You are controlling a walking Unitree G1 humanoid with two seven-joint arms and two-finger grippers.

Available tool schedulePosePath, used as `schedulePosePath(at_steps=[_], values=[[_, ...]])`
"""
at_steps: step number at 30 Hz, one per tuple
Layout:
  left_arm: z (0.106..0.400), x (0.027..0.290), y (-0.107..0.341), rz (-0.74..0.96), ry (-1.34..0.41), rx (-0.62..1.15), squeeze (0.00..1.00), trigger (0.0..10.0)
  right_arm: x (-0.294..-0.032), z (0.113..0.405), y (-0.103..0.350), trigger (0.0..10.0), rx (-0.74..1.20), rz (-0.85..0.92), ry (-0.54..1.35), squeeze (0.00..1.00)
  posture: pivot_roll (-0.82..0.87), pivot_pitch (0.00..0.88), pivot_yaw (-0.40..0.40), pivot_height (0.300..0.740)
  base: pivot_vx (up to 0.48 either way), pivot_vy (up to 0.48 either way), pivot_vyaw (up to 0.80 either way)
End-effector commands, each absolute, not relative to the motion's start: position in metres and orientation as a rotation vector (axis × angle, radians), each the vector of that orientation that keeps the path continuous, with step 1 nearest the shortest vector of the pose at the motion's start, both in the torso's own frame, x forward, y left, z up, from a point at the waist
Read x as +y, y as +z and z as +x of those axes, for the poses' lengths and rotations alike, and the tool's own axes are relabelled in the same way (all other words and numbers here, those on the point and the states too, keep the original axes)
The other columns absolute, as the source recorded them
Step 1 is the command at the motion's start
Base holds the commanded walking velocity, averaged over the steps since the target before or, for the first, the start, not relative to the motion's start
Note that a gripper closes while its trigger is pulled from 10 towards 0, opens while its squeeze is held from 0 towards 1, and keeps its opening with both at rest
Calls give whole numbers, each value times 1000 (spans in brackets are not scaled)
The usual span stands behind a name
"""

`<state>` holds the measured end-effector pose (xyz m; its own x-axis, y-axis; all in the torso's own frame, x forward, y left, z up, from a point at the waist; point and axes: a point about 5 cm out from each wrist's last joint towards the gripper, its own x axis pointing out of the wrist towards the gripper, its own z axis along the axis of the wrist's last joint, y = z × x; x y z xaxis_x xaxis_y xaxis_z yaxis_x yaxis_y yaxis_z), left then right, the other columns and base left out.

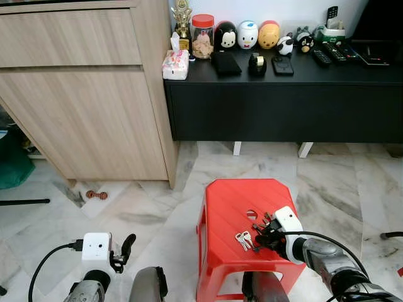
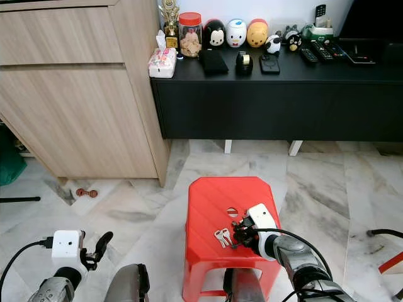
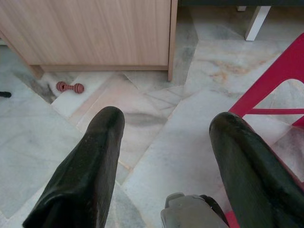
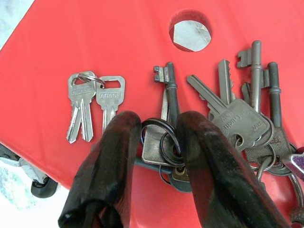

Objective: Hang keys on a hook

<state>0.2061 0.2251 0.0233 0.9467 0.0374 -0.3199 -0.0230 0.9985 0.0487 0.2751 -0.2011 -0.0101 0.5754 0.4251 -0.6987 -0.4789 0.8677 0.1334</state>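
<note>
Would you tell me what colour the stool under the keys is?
The stool is bright red, clearest in the left eye view.

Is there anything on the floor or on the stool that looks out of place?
Yes. A small reddish dumbbell-shaped toy lies loose on the marble floor near the wooden cabinet. Two sets of keys, a small one and a big bunch, lie on the red stool, not on a hook.
</note>
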Motion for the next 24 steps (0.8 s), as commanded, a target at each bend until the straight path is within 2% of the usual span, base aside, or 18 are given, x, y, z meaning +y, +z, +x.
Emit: schedulePosePath(at_steps=[1,6,15,24], values=[[206,228,25,61,24,326,0,10000,-205,270,-15,10000,825,-53,506,0,30,87,-4,600,0,0,0],[206,228,25,60,24,328,0,10000,-205,269,-15,10000,825,-59,501,0,32,89,-2,600,0,0,0],[206,227,25,58,22,329,0,10000,-209,283,-1,10000,702,36,436,0,25,89,-2,600,0,0,0],[207,226,25,55,23,329,0,10000,-209,282,-2,10000,713,38,449,0,28,89,-6,600,0,0,0]])
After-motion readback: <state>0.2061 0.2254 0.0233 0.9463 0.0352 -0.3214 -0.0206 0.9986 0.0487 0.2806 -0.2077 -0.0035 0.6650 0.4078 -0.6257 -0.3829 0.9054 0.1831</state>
